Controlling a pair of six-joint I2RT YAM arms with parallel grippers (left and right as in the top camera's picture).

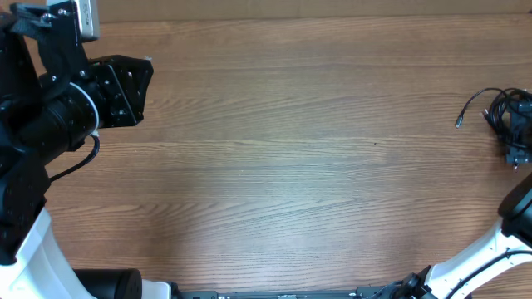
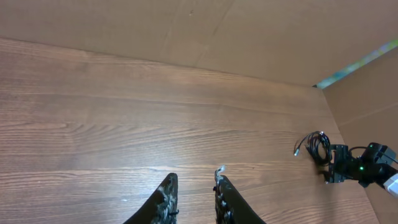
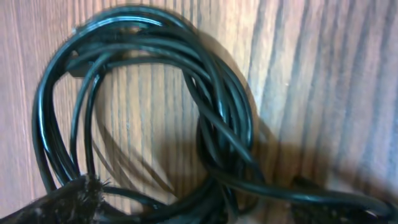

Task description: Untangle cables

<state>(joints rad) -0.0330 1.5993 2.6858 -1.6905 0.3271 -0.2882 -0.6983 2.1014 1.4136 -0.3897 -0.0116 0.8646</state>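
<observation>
Poised right gripper [image 2: 333,163], jaws wide, over coiled cables [image 3: 233,106]; called for pinching one outer loop only. Held left gripper [image 2: 194,193] narrowly parted, empty.

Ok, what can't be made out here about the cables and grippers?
- Overhead: the cables are tiny at the right edge, partly under the right gripper; strand count unreadable.
- Right wrist: the cables overflow the frame, blurred; both fingertips show.
- Left wrist: the left gripper is cut off by the bottom edge.
</observation>
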